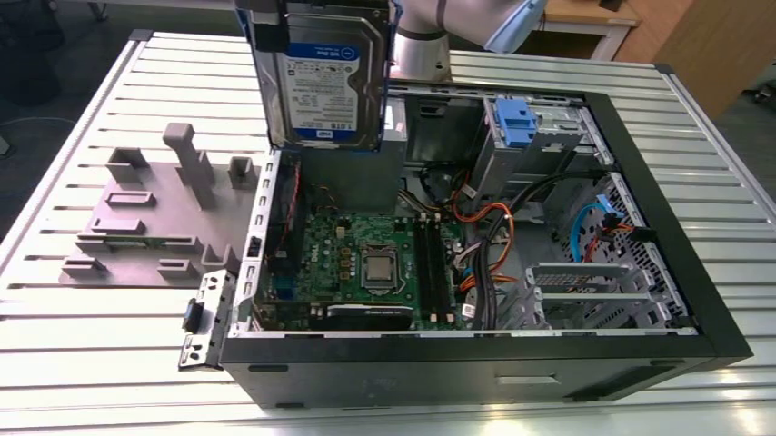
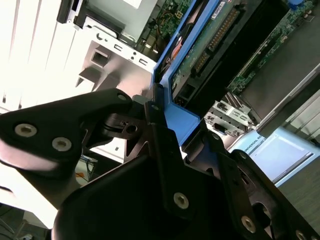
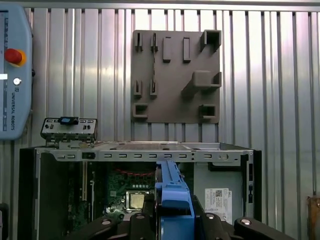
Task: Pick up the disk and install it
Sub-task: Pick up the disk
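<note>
The fingers (image 2: 161,137) clamp the blue bracket (image 2: 181,120) of the disk (image 1: 325,82), which hangs upright below them over the open computer case (image 1: 485,372); its upper edge is cut off in the exterior view.

— Where is the disk (image 1: 325,77)?
— Raised and standing upright on edge over the open computer case (image 1: 485,372), at the far corner on the exterior view's left.
— Which face shows?
— In the exterior view, the silver face with the white-and-blue label. In the second wrist view, the green circuit-board underside (image 2: 210,45).
— And the blue carrier bracket (image 3: 172,192)?
— It edges the drive, and the gripper (image 2: 181,127) is clamped onto it.
</note>
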You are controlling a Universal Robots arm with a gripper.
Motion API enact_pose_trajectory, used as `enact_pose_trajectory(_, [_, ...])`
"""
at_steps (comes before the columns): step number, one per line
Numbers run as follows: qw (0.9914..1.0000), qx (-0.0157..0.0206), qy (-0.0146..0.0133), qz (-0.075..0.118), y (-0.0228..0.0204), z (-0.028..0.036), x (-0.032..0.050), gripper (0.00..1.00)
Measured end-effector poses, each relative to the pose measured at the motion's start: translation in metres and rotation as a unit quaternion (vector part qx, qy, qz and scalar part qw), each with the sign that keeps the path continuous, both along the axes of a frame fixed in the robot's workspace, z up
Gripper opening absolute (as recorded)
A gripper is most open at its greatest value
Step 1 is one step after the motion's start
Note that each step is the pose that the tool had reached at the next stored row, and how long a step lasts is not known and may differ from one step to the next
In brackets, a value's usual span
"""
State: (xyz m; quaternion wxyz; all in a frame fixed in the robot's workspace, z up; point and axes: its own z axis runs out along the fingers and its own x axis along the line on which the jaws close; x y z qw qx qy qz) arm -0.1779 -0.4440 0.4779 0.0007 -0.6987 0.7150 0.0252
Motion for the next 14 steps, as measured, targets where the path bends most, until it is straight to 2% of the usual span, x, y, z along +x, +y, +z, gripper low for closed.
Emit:
enact_pose_trajectory(3, [1.0,0.0,0.0,-0.001,-0.0043,-0.0008,0.0003,0.36])
enact_pose_trajectory(6, [1.0,-0.0001,0.0,-0.002,-0.0051,-0.0014,0.0062,0.36])
enact_pose_trajectory(14, [1.0,0.0,0.0,-0.002,-0.0052,-0.0021,0.0365,0.36])
